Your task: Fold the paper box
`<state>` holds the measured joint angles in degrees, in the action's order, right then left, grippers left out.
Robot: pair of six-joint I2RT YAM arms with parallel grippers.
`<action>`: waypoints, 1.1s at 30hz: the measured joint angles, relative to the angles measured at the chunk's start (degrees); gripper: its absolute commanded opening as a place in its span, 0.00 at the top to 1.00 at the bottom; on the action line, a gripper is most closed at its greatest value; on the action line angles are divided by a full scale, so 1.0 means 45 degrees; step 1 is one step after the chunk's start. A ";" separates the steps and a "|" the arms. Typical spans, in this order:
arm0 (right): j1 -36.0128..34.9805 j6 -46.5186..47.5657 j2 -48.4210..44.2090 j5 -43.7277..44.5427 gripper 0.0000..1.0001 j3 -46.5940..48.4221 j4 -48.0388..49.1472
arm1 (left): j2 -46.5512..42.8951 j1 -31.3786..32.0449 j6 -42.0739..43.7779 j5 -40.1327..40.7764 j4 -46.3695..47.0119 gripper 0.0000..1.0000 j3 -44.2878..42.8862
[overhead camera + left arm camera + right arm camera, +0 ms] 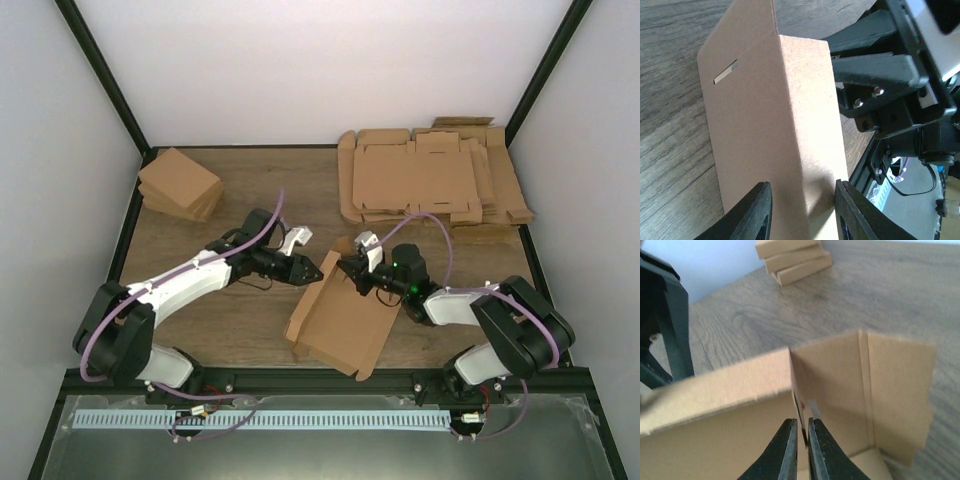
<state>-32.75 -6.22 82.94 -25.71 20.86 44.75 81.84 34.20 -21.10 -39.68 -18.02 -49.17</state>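
We see the paper box (340, 322) half folded at the middle of the worktop's (250, 200) near edge. The right gripper (343, 266) pinches its raised wall; the left gripper (312, 272) holds its jaws apart around a raised side wall.

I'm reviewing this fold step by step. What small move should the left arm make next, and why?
Probably close the left gripper onto the paper box at its upright panel. Its fingers straddle that panel with the jaws apart, not clearly clamping it, while the right gripper pinches the adjoining wall's thin edge, steadying the box for the fold.
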 measured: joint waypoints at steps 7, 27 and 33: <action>-0.0005 -0.0287 -0.0019 0.0257 0.80 -0.0413 -0.0811 | 0.0189 0.0204 0.0151 0.0233 -0.0019 0.65 -0.0253; 0.1292 -0.2550 -0.1627 0.1341 0.54 -0.0389 -0.4051 | 0.0209 0.0223 0.0413 0.0806 -0.0233 0.66 -0.0481; 0.1821 -0.3706 -0.0627 0.0549 0.55 0.0019 -0.4512 | 0.0209 0.0223 0.0413 0.0806 -0.0228 0.66 -0.0481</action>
<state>-24.56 -22.90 80.12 -23.24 20.95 24.45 82.78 35.20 -19.25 -36.05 -19.05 -51.33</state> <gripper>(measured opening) 0.457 0.344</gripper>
